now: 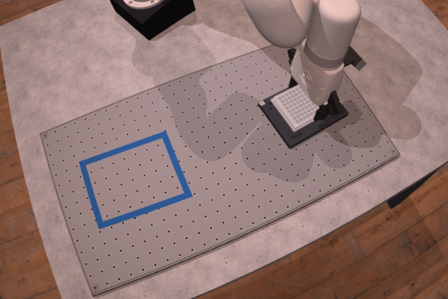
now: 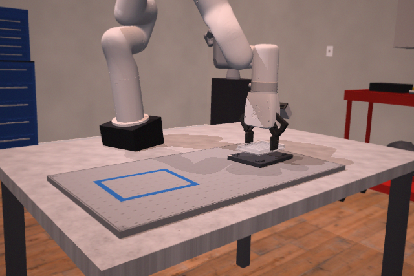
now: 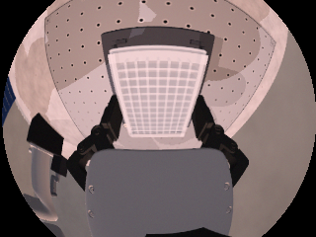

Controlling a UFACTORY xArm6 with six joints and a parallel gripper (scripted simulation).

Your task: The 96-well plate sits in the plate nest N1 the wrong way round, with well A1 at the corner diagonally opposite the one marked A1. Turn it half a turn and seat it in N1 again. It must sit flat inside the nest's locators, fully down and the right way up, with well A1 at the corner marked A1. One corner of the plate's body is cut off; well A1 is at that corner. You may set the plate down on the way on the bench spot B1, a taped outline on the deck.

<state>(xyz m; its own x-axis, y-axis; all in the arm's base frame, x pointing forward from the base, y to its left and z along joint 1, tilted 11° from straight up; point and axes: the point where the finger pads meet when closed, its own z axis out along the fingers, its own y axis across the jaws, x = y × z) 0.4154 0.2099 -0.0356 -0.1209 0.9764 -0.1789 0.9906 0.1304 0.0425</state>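
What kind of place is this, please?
Probably a lab automation workshop: a robot arm holding a 96-well plate above a plate nest on a perforated deck, with a blue tool cabinet nearby.

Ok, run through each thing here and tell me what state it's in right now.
Gripper: shut on the plate's long sides.
96-well plate: held level, low over the nest, seating not clear.
Plate nest N1: under the plate.
Bench spot B1: nothing on it.

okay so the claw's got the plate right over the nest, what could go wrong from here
The claw holds the 96-well plate just above plate nest N1. If it is slightly off the locators, it may land tilted. Releasing before it is fully down could let it drop crooked. The cut corner is too small to see, so orientation is unconfirmed.
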